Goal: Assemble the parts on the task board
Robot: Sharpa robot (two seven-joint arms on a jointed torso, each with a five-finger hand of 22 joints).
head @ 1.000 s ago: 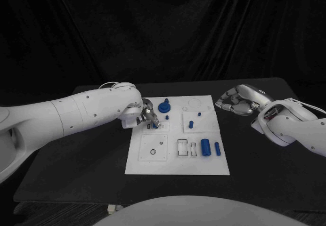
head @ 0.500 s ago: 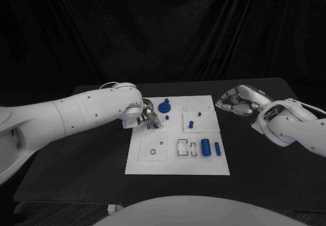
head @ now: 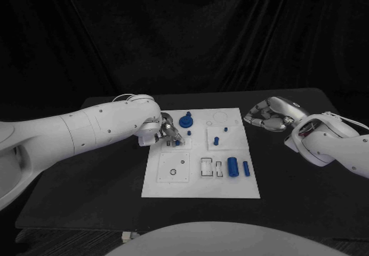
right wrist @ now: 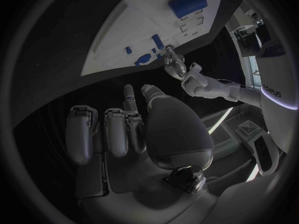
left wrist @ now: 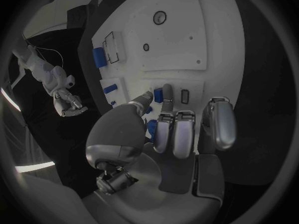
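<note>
Parts lie on the white board [head: 201,176] in the middle of the black table [head: 92,181]. One blue peg [left wrist: 167,93] sits near the board's far left corner, pinched between the left hand's [head: 163,132] thumb and a finger. A thick blue cylinder [head: 232,167] lies nearer the front. The right hand [head: 267,117] hovers beside the board's far right corner, fingers curled in, holding nothing.

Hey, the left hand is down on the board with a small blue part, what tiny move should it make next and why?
Probably press the small blue part straight down: the left hand pinches it upright on the task board, apparently at its seat. The right hand hovers off the board.
</note>
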